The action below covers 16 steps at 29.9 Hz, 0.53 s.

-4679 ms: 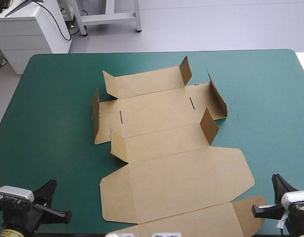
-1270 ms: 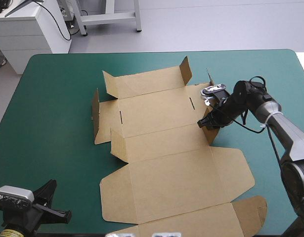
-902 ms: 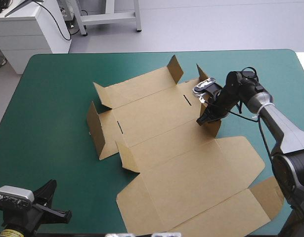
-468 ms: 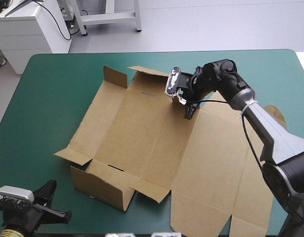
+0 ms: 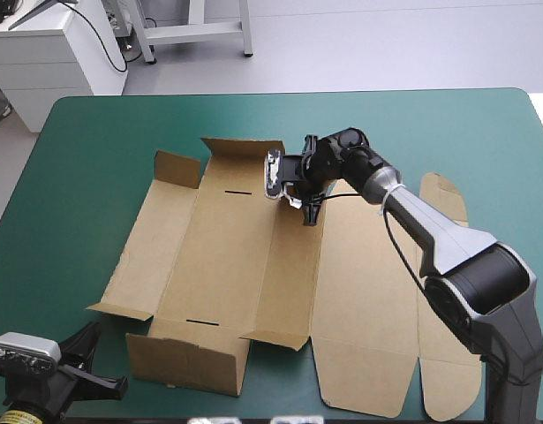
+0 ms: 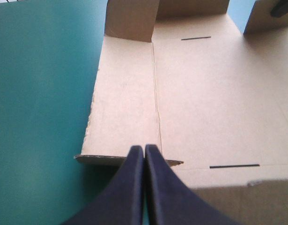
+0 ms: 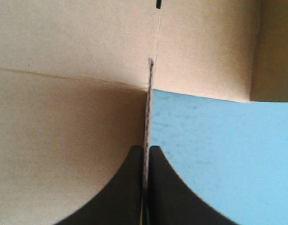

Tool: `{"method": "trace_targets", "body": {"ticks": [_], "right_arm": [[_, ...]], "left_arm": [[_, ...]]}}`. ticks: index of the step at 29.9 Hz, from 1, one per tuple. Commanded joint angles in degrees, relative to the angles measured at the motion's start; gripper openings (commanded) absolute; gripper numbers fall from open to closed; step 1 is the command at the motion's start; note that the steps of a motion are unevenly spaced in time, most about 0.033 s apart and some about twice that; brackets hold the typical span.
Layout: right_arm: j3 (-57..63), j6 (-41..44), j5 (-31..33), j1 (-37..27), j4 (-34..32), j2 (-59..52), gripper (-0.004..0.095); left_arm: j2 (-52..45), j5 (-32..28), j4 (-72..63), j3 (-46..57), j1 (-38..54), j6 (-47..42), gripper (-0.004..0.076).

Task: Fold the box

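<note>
One box [image 5: 236, 256] on the table [image 5: 86, 150], and two grippers at work around it. The box is a single brown cut sheet lying about mid-table on the teal-green cover, its long panels running from the near edge toward the far one and the lid part [image 5: 364, 291] flat on the right. I count two thin slots [image 5: 238, 190] in the middle panel, one toward each end. At the far end a wall and a small flap beside it stand up. At the near end a second wall [image 5: 187, 364] is raised. The right gripper [image 5: 309, 215] reaches in over the lid part, its black fingers pinched all but together on the thin edge of an upright flap, the board caught between them. The left gripper [image 6: 144, 149] sits back by the table's near left corner, fingers pressed together into one point, just before the box's near edge. Between the raised walls lies bare board.
</note>
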Motion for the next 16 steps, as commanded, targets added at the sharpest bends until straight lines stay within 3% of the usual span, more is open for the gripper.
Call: {"method": "trace_targets", "body": {"ticks": [1,7,11,16], "right_arm": [[-2.1,-0.7,-3.8,1.3,1.8,-1.8,-0.0021],[-2.1,-2.0,-10.5,3.0,3.1,-1.5,-0.0021],[-2.2,-1.8,-11.8,3.4,3.7,-1.5,-0.0021],[-2.2,7.2,-12.1,3.4,3.5,-1.5,-0.0006]], "left_arm": [[0.9,-4.1,-1.2,-1.1,-0.1,-0.3,-0.0008],[0.9,-4.1,-1.2,-1.1,-0.1,-0.3,-0.0008],[0.9,-4.1,-1.2,-1.1,-0.1,-0.3,-0.0008],[0.9,-4.1,-1.1,-1.1,-0.1,-0.3,-0.0008]]}}
